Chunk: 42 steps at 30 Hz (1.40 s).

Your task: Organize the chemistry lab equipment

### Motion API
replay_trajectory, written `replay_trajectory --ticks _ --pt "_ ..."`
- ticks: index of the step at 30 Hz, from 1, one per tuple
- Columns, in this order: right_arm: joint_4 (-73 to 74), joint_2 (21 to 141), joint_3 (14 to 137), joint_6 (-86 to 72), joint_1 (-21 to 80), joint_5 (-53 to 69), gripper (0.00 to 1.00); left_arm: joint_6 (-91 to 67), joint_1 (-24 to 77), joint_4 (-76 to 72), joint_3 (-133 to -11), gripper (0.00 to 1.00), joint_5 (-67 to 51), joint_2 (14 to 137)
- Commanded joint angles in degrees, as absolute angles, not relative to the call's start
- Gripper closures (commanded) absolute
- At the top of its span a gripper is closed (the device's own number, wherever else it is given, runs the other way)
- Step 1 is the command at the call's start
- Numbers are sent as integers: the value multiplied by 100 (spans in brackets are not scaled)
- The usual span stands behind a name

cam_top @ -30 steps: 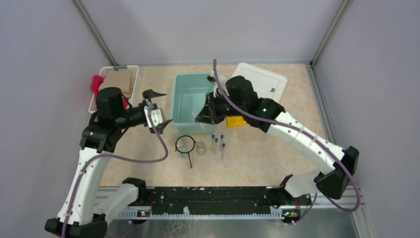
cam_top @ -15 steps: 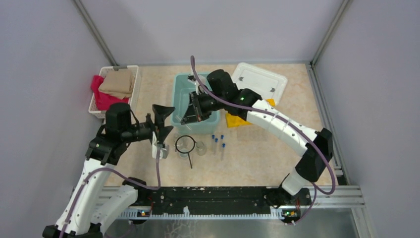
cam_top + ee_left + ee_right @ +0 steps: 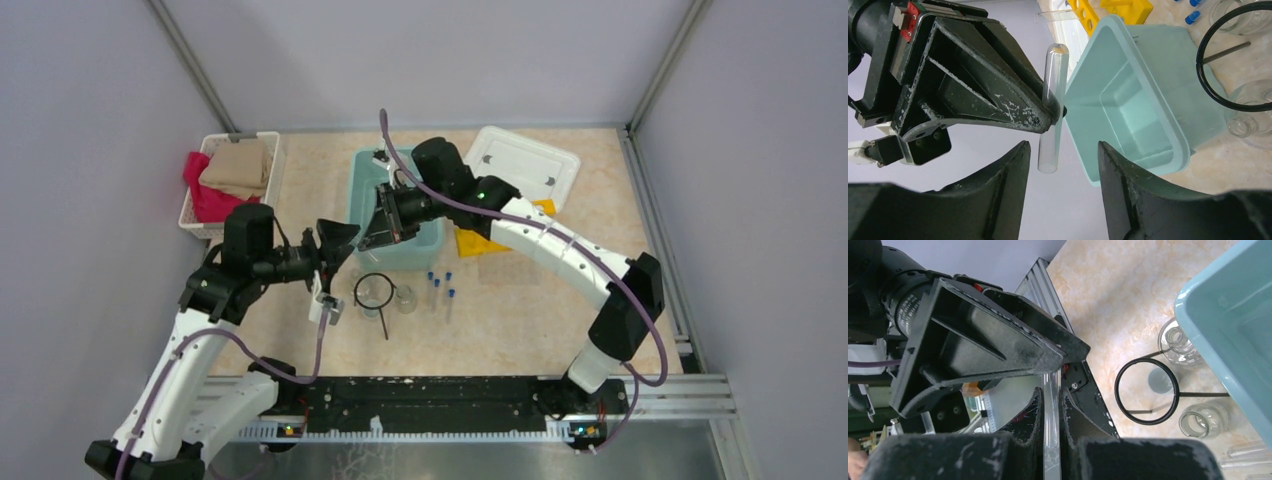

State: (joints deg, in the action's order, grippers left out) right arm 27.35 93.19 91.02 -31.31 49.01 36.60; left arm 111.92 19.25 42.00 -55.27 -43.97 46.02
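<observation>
My right gripper [image 3: 375, 235] hangs over the near left edge of the teal bin [image 3: 400, 165], shut on a thin clear test tube [image 3: 1053, 95] with no cap showing. It grips the tube tightly in the right wrist view [image 3: 1051, 390]. My left gripper [image 3: 335, 268] is open and empty, and its jaws face the tube's lower end, a little apart from it [image 3: 1060, 160]. On the table in front of the bin lie the black wire ring [image 3: 373, 292], two small beakers [image 3: 405, 298] and four blue-capped tubes [image 3: 440, 288]. The yellow rack [image 3: 475, 243] is partly hidden under the right arm.
A white lid [image 3: 530, 165] lies at the back right. The white basket [image 3: 215, 150] with red and tan cloths stands at the back left. Grey walls close in the table on three sides.
My right gripper has carried the tube leftward across the bin. My left gripper has swung down from beside the basket and moved right, toward the tube, staying open.
</observation>
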Motion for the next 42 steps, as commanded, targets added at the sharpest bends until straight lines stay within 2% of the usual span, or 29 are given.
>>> replay_trajectory --ticks 1,7,15,18,19,20,22,23,29,35,42 --pt "2466 9387 9420 -3207 4961 3808 100 11618 2045 4348 -5742 43 -4423 4722" --pt "2486 9538 9503 -3251 4957 3788 100 11552 2194 4292 -5805 56 -4220 4829" --pt "2426 9629 9580 -3359 4957 3872 100 11270 2241 3957 -5591 82 -4066 4744" --pt "2630 9601 9756 -3273 4950 3797 89 11111 2239 3769 -5468 94 -4069 4702" --pt "2745 9572 9825 -3213 4941 3725 83 10960 2241 3670 -5433 97 -4076 4682" --pt "2873 9538 9897 -3147 4928 3596 73 10733 2235 3566 -5424 99 -4091 4677" --pt "3150 9398 10042 -3012 4794 3327 54 10072 2248 3319 -5450 100 -4108 4712" --pt "3265 9278 10103 -2969 4692 3137 49 9494 2248 3114 -5488 100 -4113 4729" --pt "3057 8160 9818 -2922 4289 1693 25 4687 2267 2273 -6302 100 -3565 5359" --pt "2499 7714 9413 -3149 4290 1273 24 1637 2263 1711 -6276 100 -3764 5464" --pt "2223 7801 9347 -3106 4554 1383 28 -288 2259 1263 -6229 100 -3912 5485"
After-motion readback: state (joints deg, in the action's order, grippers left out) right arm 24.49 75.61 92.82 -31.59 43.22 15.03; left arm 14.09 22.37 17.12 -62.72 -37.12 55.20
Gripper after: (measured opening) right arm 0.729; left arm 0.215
